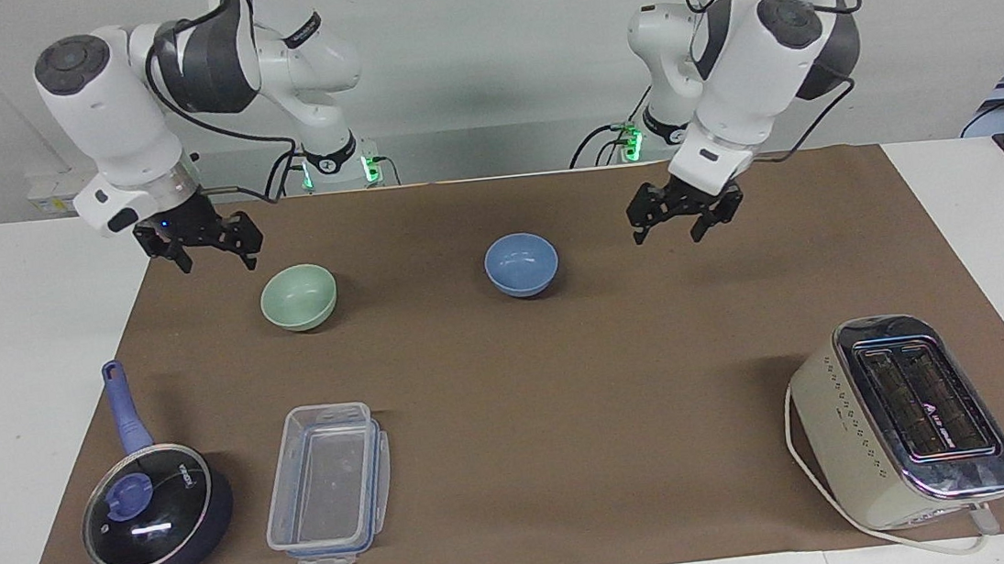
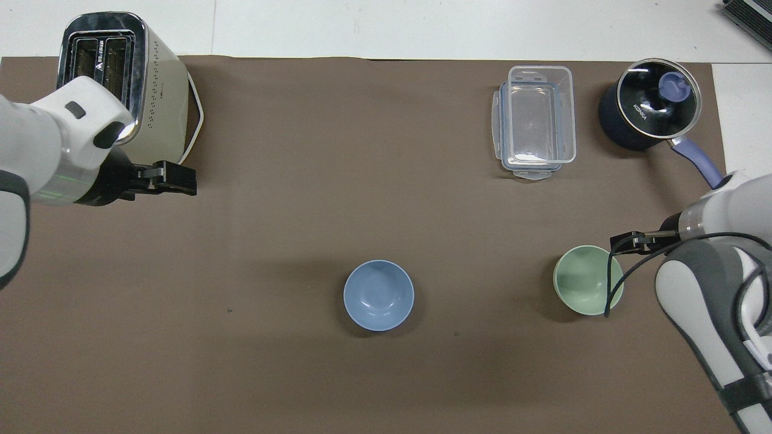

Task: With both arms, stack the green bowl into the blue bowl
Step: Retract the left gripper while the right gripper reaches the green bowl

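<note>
Starting at the right arm's end of the table in the facing view, you have a dark blue saucepan (image 1: 159, 518) with a glass lid and a periwinkle handle, well out from the robots. Just beside it sits a clear rectangular plastic container (image 1: 329, 489) with blue clips, empty.

Your right gripper (image 1: 212, 255) hangs in the air over the brown paper mat (image 1: 567, 386), close to the small round pale mint-green bowl (image 1: 299, 296) on its right-arm side, but above it and not touching. Its fingers stand spread and hold nothing. In the overhead view the right gripper (image 2: 627, 241) shows just at the green bowl's (image 2: 588, 288) rim.

The green bowl rests upright on the mat. Toward the left arm's end, well apart from it and about as near to the robots, the small round light periwinkle-blue bowl (image 1: 521, 264) also sits upright and empty near the middle of the mat (image 2: 379, 295). Neither bowl is stacked.

Your left gripper (image 1: 685, 226) hovers over bare mat, clear of the blue bowl on its left-arm side, fingers spread, empty. From overhead the left gripper (image 2: 175, 179) appears beside the toaster.

Last, the cream and chrome two-slot toaster (image 1: 902, 423) stands at the left arm's end, farther from the robots than both bowls, its white cord (image 1: 816, 482) looping along its side.
</note>
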Motion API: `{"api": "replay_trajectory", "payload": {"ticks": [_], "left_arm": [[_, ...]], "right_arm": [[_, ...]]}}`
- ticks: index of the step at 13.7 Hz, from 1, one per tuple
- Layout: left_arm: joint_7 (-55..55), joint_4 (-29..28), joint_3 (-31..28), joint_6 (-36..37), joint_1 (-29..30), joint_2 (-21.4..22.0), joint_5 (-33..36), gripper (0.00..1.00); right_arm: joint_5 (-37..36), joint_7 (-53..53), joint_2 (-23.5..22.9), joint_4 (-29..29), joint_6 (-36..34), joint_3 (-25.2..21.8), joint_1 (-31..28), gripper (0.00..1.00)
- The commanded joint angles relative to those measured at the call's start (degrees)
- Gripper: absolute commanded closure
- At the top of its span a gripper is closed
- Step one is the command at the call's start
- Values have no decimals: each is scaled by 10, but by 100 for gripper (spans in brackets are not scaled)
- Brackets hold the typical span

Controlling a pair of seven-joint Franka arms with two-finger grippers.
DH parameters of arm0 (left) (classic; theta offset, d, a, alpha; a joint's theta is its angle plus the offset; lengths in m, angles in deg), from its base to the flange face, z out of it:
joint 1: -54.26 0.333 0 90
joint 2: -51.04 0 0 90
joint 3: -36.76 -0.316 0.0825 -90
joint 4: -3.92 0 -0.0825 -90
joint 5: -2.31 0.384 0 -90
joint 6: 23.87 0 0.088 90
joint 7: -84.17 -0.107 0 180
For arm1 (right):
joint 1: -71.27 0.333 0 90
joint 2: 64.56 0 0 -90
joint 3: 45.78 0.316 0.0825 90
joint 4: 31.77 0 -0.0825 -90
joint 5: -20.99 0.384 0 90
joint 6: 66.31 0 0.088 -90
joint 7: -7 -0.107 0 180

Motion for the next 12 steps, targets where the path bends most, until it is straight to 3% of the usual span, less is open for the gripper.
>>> {"api": "replay_trajectory", "payload": {"ticks": [1,4,6,10,12], "left_arm": [[-64,15,5,18,47,-9,11,0],[-68,36,3,52,68,-11,12,0],[-69,64,3,81,68,-11,43,0],[-70,90,3,125,68,-20,46,0],[-70,101,3,125,64,-21,60,0]], "right_arm": [[13,25,-3,-53,52,0,-9,0],[14,57,-17,-114,140,1,-28,0],[15,59,-16,-119,143,1,-28,0],[36,69,-16,-117,138,1,-28,63],[38,68,-17,-114,136,1,-28,88]]}}
